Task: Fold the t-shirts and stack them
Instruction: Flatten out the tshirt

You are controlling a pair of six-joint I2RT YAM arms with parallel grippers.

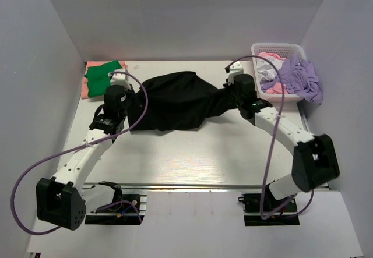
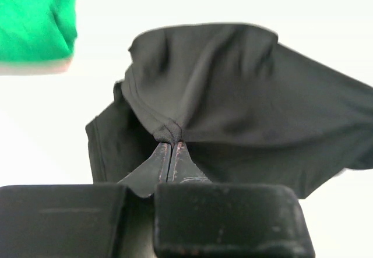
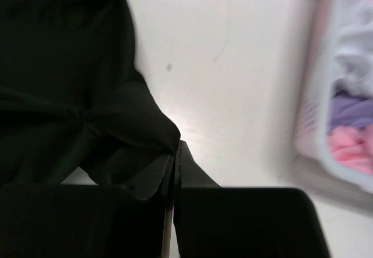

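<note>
**Top external: black shirt (image 1: 175, 101) strung between both grippers, long axis left to right**

Top external: the black shirt lay across the far half of the table (image 1: 192, 153). It was bunched and wide at the left, tapering to a twisted neck at the right. Each arm stood at one end of that axis, so neither was nearer.

Left wrist: the left gripper (image 2: 169, 152) had its fingers pressed together on a stitched edge. Cloth draped up and away from the pinch in soft matte folds.

Right wrist: the right gripper (image 3: 175, 152) was likewise clamped on a dark corner, with the rest of the cloth off to its left. How much of the middle was lifted could not be told.

A folded green shirt (image 1: 105, 73) lay on a salmon shirt (image 1: 87, 87) at the far left corner, just beyond the left gripper. The white lattice basket (image 1: 280, 48) at far right held lavender (image 1: 300, 77), white (image 1: 269, 69) and pink (image 1: 270, 55) cloth.

Judgement: the shirt was not yet flat. The next move would need the ends drawn apart along the left-right axis. Limp knit is likely to sag and keep its wrinkles.
</note>
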